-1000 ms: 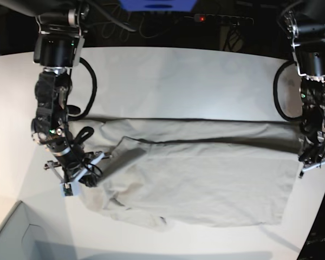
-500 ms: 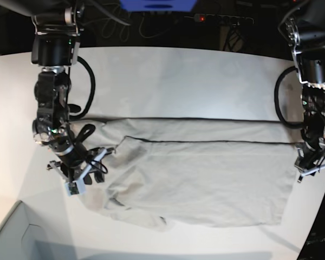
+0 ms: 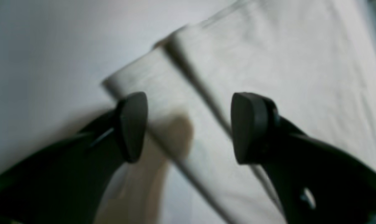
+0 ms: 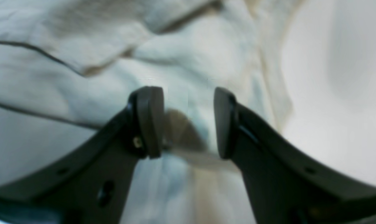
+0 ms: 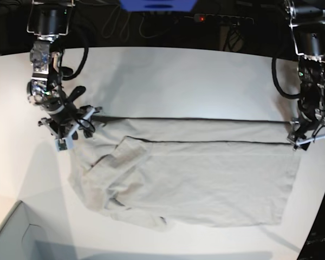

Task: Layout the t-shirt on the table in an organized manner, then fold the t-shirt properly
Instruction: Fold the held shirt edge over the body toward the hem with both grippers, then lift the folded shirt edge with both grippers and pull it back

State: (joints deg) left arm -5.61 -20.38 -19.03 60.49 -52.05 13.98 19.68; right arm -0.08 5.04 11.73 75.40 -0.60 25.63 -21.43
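Observation:
The beige-grey t-shirt [image 5: 206,179] lies across the white table [image 5: 179,76], folded lengthwise, with a long fold line near its far edge and a rumpled sleeve end at the left. My right gripper [image 5: 77,128] is open at the shirt's far left corner. In the right wrist view its jaws [image 4: 188,123] stand apart over wrinkled cloth [image 4: 82,59]. My left gripper [image 5: 313,141] is open at the shirt's far right corner. In the left wrist view it [image 3: 189,127] straddles the folded edge [image 3: 163,90], with nothing held.
A pale grey box corner [image 5: 11,238] sits at the near left. Black cables [image 5: 84,59] loop by the arm bases. A blue object [image 5: 157,4] and a power strip [image 5: 222,19] lie beyond the table's far edge. The table's curved edge runs close on the right [image 5: 322,184].
My right gripper has moved from the shirt's near left side up to its far left corner. My left gripper has shifted up to the far right corner. The left end lies flatter.

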